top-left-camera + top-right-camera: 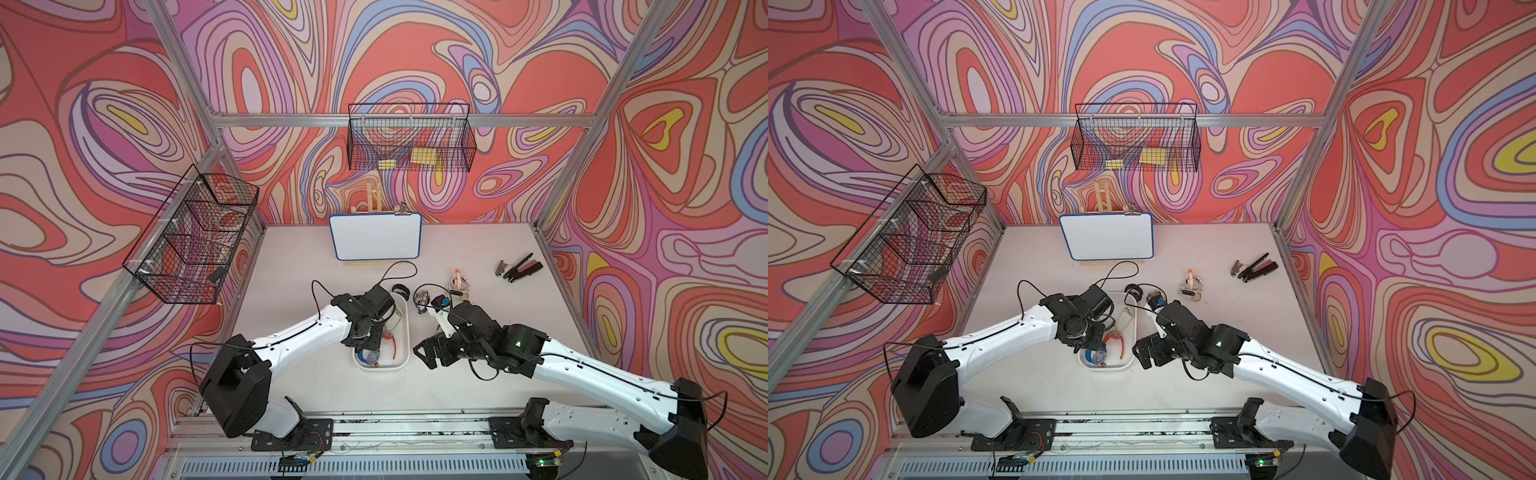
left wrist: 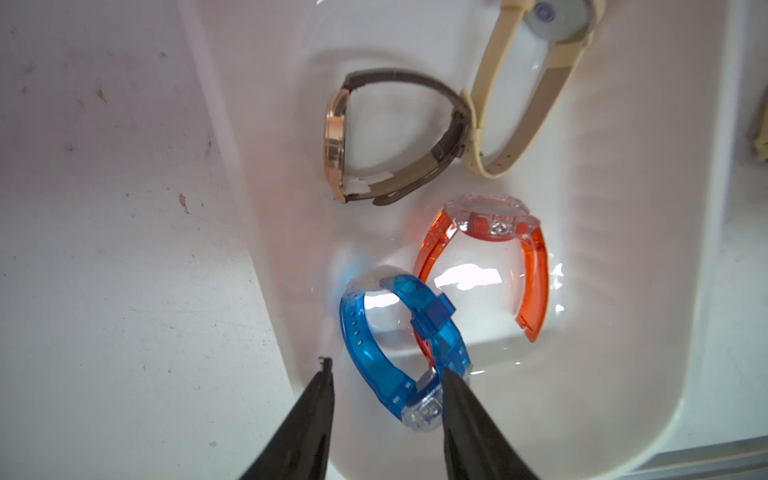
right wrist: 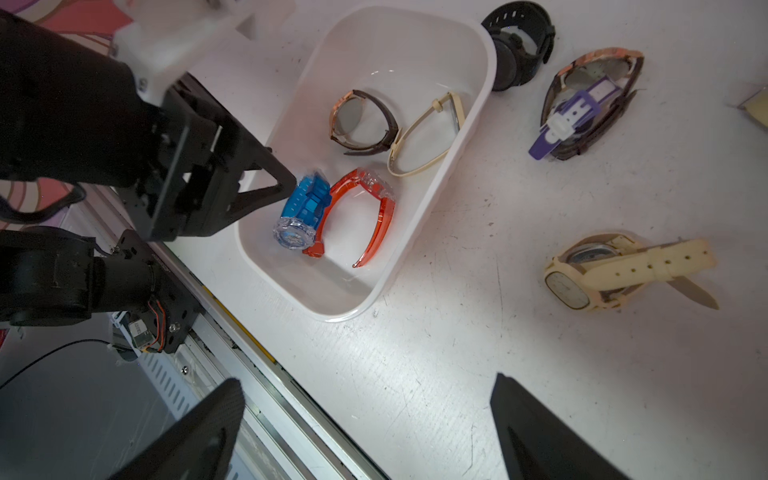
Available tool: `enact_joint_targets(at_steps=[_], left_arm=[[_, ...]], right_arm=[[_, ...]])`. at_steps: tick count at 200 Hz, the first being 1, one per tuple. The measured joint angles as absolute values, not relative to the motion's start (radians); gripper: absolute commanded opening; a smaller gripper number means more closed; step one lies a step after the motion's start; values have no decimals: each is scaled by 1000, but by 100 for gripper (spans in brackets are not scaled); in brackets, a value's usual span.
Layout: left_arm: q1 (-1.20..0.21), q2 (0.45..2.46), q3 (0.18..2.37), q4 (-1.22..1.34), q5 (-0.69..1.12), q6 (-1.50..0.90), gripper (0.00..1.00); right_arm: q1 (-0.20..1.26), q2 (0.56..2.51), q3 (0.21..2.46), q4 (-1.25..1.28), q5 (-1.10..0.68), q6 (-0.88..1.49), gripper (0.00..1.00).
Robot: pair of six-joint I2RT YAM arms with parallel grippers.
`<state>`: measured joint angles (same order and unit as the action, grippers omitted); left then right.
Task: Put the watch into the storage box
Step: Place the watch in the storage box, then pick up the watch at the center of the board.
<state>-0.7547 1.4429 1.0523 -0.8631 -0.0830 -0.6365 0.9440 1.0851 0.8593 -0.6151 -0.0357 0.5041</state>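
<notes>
Watch [image 2: 361,353], translucent blue, clear-faced, lies on its side at the storage box's [image 2: 582,332] near end, loop lengthwise, face toward my base. My left end effector [image 2: 386,365] straddles it, half-parted. My right end effector [image 3: 368,378] gapes empty.

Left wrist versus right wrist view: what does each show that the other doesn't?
Only the left wrist view: the gap between the left gripper's parted jaws, with the blue watch lying in it. Only the right wrist view: the right gripper, jaws wide above the table, and watches outside the storage box: a black watch, a purple-strapped watch, a cream watch. Both: the storage box holding the blue watch, an orange watch, a brown-strapped watch and a beige-strapped watch.
</notes>
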Motion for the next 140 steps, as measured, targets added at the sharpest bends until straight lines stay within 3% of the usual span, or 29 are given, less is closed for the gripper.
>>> enact_joint_targets(at_steps=[54, 81, 90, 94, 101, 140], left_arm=[[-807, 1320, 1105, -863, -54, -644, 63], [-840, 1234, 1102, -796, 23, -636, 72], [-850, 1203, 1093, -759, 54, -635, 78], [-854, 1189, 1087, -741, 67, -635, 90], [-863, 1163, 1073, -709, 90, -632, 99], [-968, 1082, 1020, -599, 152, -613, 99]], right_arm=[[929, 1097, 848, -629, 31, 598, 98], [828, 1087, 825, -636, 31, 661, 97], [778, 1074, 803, -628, 19, 677, 97], [758, 1067, 793, -624, 9, 682, 97], [720, 1057, 772, -613, -6, 691, 97], [561, 1047, 675, -520, -130, 729, 95]])
